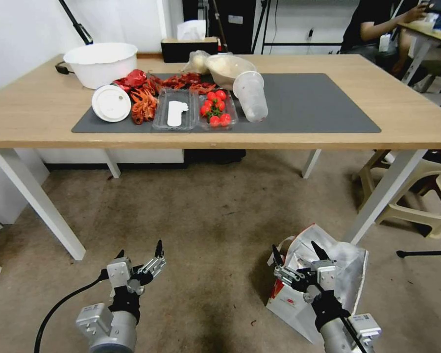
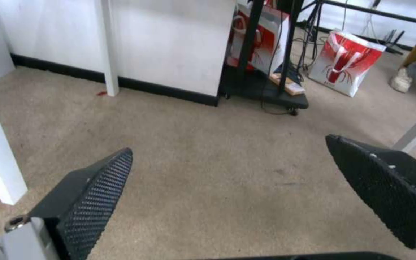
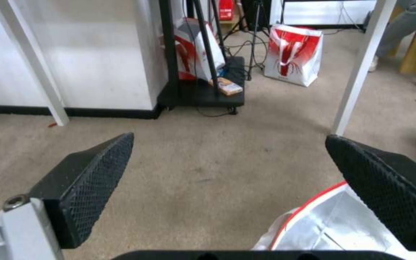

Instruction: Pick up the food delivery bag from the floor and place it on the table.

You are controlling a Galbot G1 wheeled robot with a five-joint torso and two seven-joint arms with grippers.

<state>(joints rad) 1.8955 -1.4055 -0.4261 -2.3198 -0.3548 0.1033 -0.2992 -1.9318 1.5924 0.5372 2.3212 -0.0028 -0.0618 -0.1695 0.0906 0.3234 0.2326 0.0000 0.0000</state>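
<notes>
Worn brownish-grey carpet floor (image 1: 206, 215) with dark stains fills the lower part of the head view. Long light-wood bench (image 1: 44, 122) on white legs stands across the far side, with a dark grey mat (image 1: 308, 105) on top. On the mat: a white bowl (image 1: 102, 63) at the robot's left end just off the mat's corner, a round white lid (image 1: 111, 103), red crayfish (image 1: 143, 104), a clear plastic tray (image 1: 175, 110), a clear box of cherry tomatoes (image 1: 216, 109), a tipped clear cup (image 1: 251, 95), and a cream bowl (image 1: 228, 68) behind it.

Food delivery bag (image 1: 345, 274) sits on the floor on the robot's right, near the bench's right front leg, mouth open, silver foil lining showing, red side panel and a small round red logo low on its face. Not on the bench.

Right tool (image 1: 299, 256) hangs over the bag's open mouth, fingers spread wide, holding nothing; in the right wrist view the foil lining and red rim (image 3: 333, 220) lie just under the far finger.

Left tool (image 1: 139, 252) hovers over bare carpet well left of the bag, fingers wide apart, empty.

Two other red-and-white bags (image 3: 292, 54) stand far behind the bench, one on the floor, one on a low black wheeled rack.
</notes>
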